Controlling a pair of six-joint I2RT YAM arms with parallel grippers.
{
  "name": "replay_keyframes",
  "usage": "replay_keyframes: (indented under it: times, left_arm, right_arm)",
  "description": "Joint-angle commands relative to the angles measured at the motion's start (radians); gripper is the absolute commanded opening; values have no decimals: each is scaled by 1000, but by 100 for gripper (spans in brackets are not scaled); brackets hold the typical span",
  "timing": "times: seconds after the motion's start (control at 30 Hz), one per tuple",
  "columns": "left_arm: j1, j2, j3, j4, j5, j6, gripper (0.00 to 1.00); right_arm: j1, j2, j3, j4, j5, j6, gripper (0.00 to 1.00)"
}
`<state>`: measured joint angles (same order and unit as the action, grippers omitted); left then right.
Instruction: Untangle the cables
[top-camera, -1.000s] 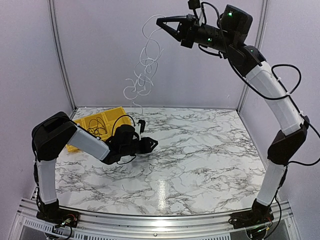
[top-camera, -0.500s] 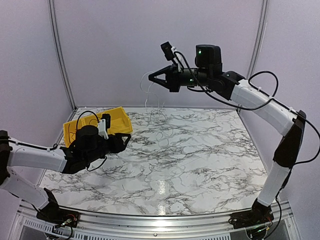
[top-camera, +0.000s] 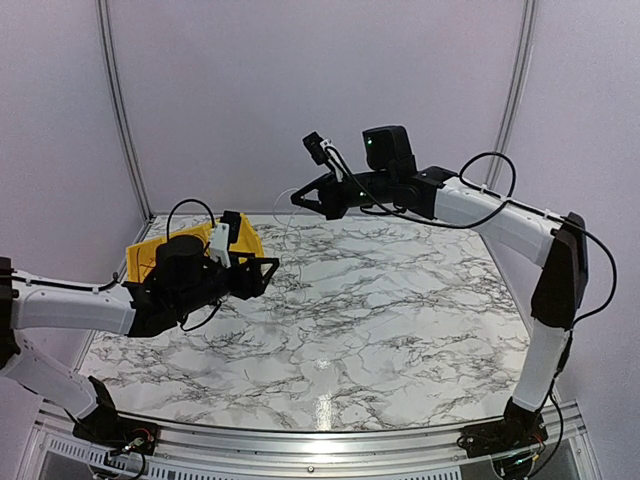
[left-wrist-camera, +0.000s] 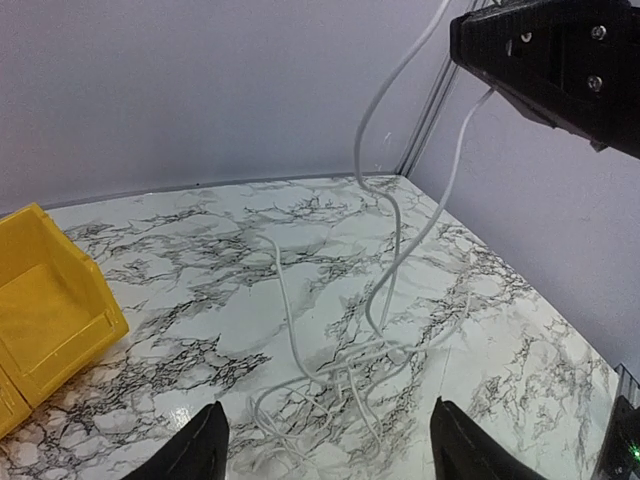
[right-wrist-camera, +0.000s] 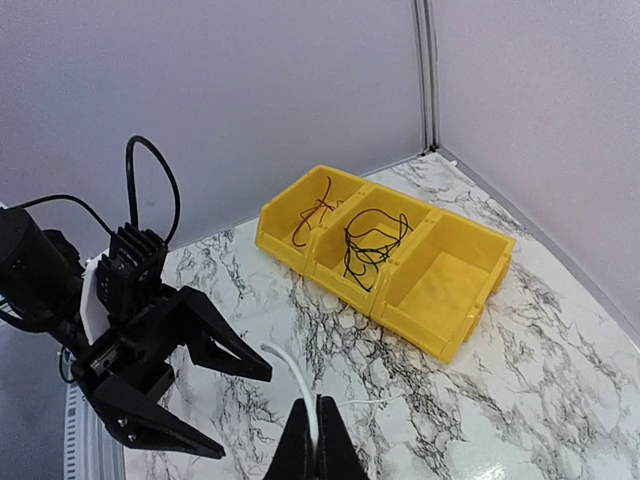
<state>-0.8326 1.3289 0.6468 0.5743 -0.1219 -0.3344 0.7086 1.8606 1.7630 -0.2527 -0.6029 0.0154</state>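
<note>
White cable (left-wrist-camera: 358, 140): right pincer (right-wrist-camera: 318, 430) pinching | left pincer (left-wrist-camera: 328, 408) spread | black cables (right-wrist-camera: 365, 245) in bin (right-wrist-camera: 445, 290) (right wrist)

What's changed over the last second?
The right gripper came down from high up, still shut on the white cable, whose lower loops still dangle above the table. The left gripper shifted toward the yellow bin and opened wide, holding nothing. The bin and its black wires stayed put.

Thin white cable (left-wrist-camera: 359, 140) over black-veined white marble tabletop (top-camera: 400, 320), beside a yellow plastic bin (right-wrist-camera: 445, 290) holding black wires (right-wrist-camera: 368, 245).
</note>
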Motion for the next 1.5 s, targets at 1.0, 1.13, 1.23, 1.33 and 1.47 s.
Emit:
replay_keyframes:
  times: [1.0,1.13,1.23,1.33,1.47]
  left_arm:
    - [-9,622,174,260,256,-75,0]
    - [-11,544,136,258,240,-79,8]
    - [-13,452,105,239,201,-85,29]
    - [-14,349,82,185,163,-88,43]
    - [-13,220,75,59,132,-72,55]
  right_arm:
    - [-81,-2,431,60,-52,84,0]
    - [-88,-15,369,30,-34,37,0]
    - [-92,-33,304,17,-28,-2,0]
    - [-92,-54,229,9,-27,-54,0]
    - [-92,-78,132,-1,-25,-116,0]
